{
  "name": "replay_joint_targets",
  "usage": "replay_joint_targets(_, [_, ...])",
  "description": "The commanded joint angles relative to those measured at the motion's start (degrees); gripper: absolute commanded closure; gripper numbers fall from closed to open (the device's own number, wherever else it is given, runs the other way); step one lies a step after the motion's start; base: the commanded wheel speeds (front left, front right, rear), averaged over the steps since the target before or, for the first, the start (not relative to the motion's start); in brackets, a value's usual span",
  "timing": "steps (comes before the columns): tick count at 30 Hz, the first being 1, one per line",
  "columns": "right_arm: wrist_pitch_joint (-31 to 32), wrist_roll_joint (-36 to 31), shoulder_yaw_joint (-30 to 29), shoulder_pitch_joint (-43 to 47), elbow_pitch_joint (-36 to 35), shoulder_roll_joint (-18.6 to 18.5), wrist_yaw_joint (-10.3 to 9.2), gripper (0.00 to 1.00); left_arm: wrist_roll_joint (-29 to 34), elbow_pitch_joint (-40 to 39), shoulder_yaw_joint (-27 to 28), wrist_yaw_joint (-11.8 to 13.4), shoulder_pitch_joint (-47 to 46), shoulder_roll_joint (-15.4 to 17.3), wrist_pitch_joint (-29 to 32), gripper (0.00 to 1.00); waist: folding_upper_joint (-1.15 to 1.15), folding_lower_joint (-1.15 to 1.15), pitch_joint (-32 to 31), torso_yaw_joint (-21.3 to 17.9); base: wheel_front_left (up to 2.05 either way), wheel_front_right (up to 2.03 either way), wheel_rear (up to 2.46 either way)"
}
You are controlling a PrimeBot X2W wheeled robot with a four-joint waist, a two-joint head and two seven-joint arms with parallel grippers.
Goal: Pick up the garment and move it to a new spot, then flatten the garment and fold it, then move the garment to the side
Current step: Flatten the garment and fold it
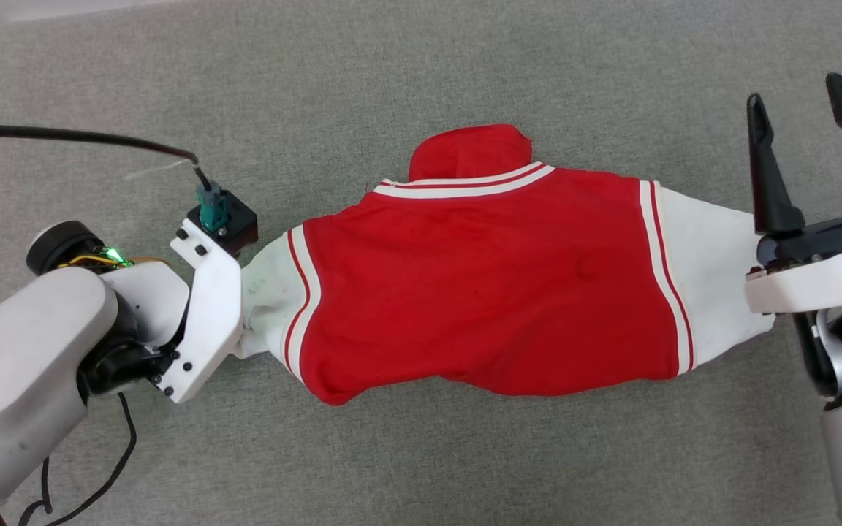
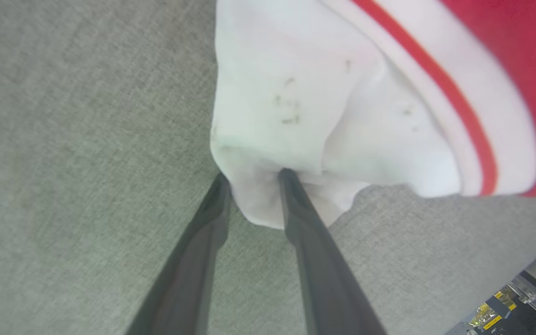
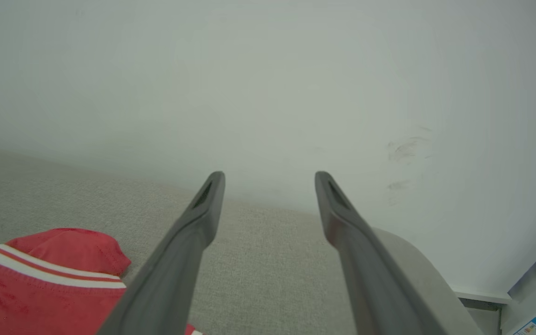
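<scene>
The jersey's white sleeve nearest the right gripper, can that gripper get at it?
Probably yes: the open right gripper sits beside that white sleeve with nothing between them, but its fingers aim past it at the wall, so it must turn down first.

Head view: the garment (image 1: pixel 487 292) has its left sleeve end hidden under the left arm's white bracket (image 1: pixel 205 314), right sleeve end behind the right gripper (image 1: pixel 795 88) base. Left wrist view: garment cut by top & right edges, cloth blurred; the bit between the left gripper's 2 fingers is in view. Right wrist view: sticker (image 3: pixel 535 326) cut at bottom-right corner, print too small to read.
</scene>
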Motion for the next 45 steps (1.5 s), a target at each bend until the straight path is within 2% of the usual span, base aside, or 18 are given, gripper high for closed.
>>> replay_joint_targets(1, [-0.3,0.2,-0.4,-1.0,0.4,-1.0,-0.04,0.00,-0.2,1.0,-2.6,0.0,1.4,-0.3,-0.9,1.00,0.00,0.00,-0.5,0.3,0.00,0.00,0.00])
replay_joint_targets(4, [-0.1,-0.1,-0.3,-2.6,0.7,-3.2,-0.04,0.00,-0.1,1.2,-1.8,0.0,-0.5,0.8,-4.1,1.00,0.00,0.00,-1.6,0.7,0.00,0.00,0.00])
replay_joint_targets(8, [2.3,-0.4,0.9,-5.8,-0.1,-8.1,-0.04,0.00,-0.2,0.4,-0.8,0.0,-1.8,2.3,-7.6,1.00,0.00,0.00,-3.3,1.0,0.00,0.00,0.00])
replay_joint_targets(12, [9.2,3.1,4.3,-9.8,-0.7,-14.0,-0.04,0.00,-0.7,-1.1,0.5,0.0,-2.5,4.1,-9.4,1.00,0.00,0.00,-4.1,1.7,0.00,0.00,0.00])
replay_joint_targets(16, [23.7,10.8,10.6,-12.8,0.7,-21.3,-0.04,0.00,-1.0,-3.3,1.8,0.3,-3.1,4.9,-10.6,1.00,0.00,0.00,-4.1,2.6,0.00,0.00,0.00])
replay_joint_targets(21, [44.1,24.9,20.0,-15.2,1.0,-30.0,-0.04,0.00,-0.9,-5.5,2.7,0.9,-4.0,5.4,-11.2,1.00,0.00,0.00,-3.2,3.5,0.00,0.00,0.00])
replay_joint_targets(23, [52.3,30.7,23.6,-15.5,1.1,-33.2,-0.04,0.00,-0.8,-6.0,2.9,0.9,-4.3,5.4,-11.2,1.00,0.00,0.00,-2.7,3.8,0.00,0.00,0.00])
replay_joint_targets(26, [60.6,36.8,26.1,-16.3,1.9,-36.1,-0.04,0.00,-0.4,-6.5,3.1,1.0,-5.0,5.3,-11.2,1.00,0.00,0.00,-1.5,4.2,0.00,0.00,0.00])
replay_joint_targets(28, [66.8,41.8,27.4,-15.7,5.4,-36.0,-0.04,0.00,0.1,-7.0,3.3,0.9,-6.2,5.1,-11.2,1.00,0.00,0.00,0.8,4.9,0.00,0.00,0.00])
replay_joint_targets(30, [67.1,42.1,27.9,-15.0,6.7,-35.1,-0.04,0.00,0.3,-7.2,3.4,0.9,-6.6,5.0,-11.3,1.00,0.00,0.00,1.7,5.2,0.00,0.00,0.00])
replay_joint_targets(38, [64.3,41.7,31.2,-13.1,11.1,-31.0,-0.02,0.00,0.7,-7.6,3.6,0.7,-8.0,5.1,-11.2,1.00,0.00,0.00,4.9,6.0,0.00,0.00,0.00])
replay_joint_targets(41, [63.0,42.4,34.5,-11.3,12.8,-28.7,0.01,0.00,0.8,-7.3,3.5,0.6,-8.3,4.8,-11.4,1.00,0.00,0.00,5.4,6.2,0.00,0.00,0.00])
replay_joint_targets(45, [61.4,43.9,37.4,-11.1,13.6,-28.4,0.12,0.00,0.6,-6.6,3.1,0.5,-7.9,4.6,-12.0,1.00,0.00,0.00,4.9,6.0,0.00,0.00,0.00])
